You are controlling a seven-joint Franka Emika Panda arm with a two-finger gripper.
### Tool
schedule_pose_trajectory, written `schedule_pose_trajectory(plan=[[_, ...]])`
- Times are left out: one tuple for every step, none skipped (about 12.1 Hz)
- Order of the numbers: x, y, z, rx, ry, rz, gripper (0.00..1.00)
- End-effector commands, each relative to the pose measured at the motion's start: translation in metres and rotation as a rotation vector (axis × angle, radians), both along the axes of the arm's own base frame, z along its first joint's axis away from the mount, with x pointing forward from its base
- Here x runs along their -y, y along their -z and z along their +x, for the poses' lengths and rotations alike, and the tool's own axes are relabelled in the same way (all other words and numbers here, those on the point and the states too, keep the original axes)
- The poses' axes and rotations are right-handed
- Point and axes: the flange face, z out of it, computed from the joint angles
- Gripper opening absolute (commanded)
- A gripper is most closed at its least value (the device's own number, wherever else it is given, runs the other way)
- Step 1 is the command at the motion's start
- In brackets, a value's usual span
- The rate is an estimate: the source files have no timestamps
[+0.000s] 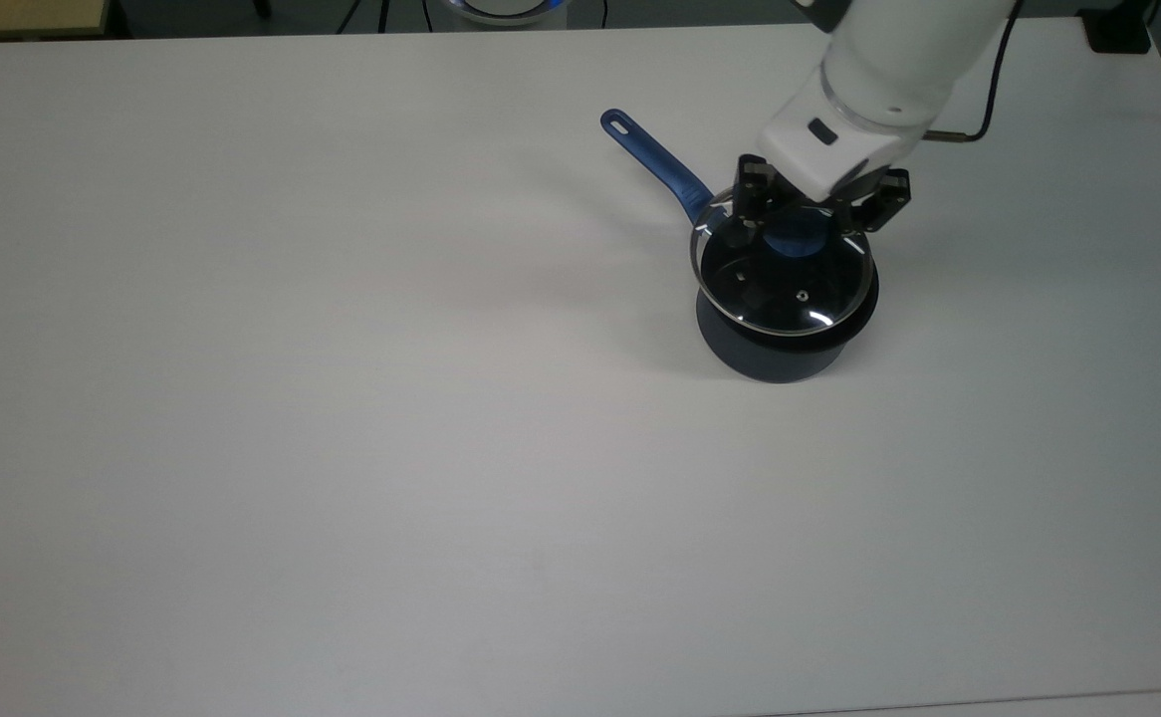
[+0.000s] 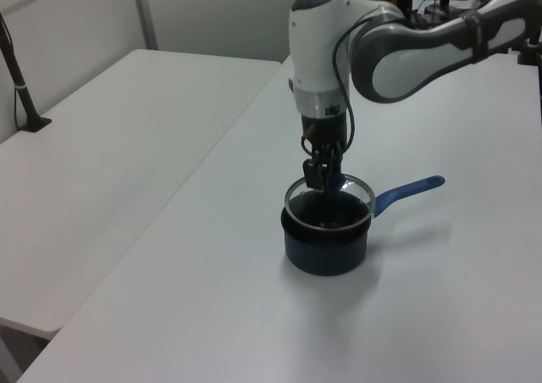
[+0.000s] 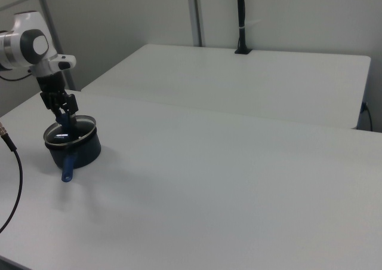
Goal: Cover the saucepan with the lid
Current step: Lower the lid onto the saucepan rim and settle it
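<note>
Lid (image 1: pixel 785 284) held level just above the saucepan (image 1: pixel 778 349) mouth, right of centre in the top view.
Fingers (image 1: pixel 746 221) clench its blue knob (image 1: pixel 793 239) between them, over the white worktop (image 1: pixel 342 398).

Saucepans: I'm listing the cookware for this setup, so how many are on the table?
1. The saucepan stands toward the top view's right, its blue handle pointing to the upper left. The gripper holds the lid over its rim.

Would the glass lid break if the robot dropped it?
Probably it could: the lid looks like clear glass in a thin metal rim. It seems stiff, staying flat while held by its knob. Held just above the saucepan, any fall would likely be short.
</note>
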Motion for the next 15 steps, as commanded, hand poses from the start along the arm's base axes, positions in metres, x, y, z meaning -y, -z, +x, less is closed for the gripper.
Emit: schedule_pose_trajectory(plan=[[-0.011,-0.002,0.002,0.008,0.014,0.003,0.53],[-0.012,-0.001,0.002,0.008,0.013,0.003,0.53],[-0.013,0.002,0.002,0.006,0.012,0.001,0.53],[-0.013,0.004,0.003,0.005,0.012,0.0,0.53],[-0.012,0.006,0.004,0.009,0.014,0.002,0.53],[-0.013,0.007,0.004,0.013,0.012,0.004,0.53],[-0.014,0.014,0.005,0.006,0.011,-0.002,0.53],[-0.013,0.017,0.006,0.002,0.013,-0.005,0.53],[-0.013,0.019,0.007,0.003,0.012,-0.007,0.53],[-0.013,0.02,0.006,0.001,0.011,-0.009,0.53],[-0.013,0.02,0.006,0.001,0.011,-0.009,0.53],[-0.013,0.02,0.006,0.001,0.011,-0.009,0.53],[-0.013,0.021,0.006,0.001,0.011,-0.009,0.53],[-0.014,0.023,0.006,-0.002,0.011,-0.011,0.54],[-0.015,0.03,0.007,-0.009,0.011,-0.016,0.58]])
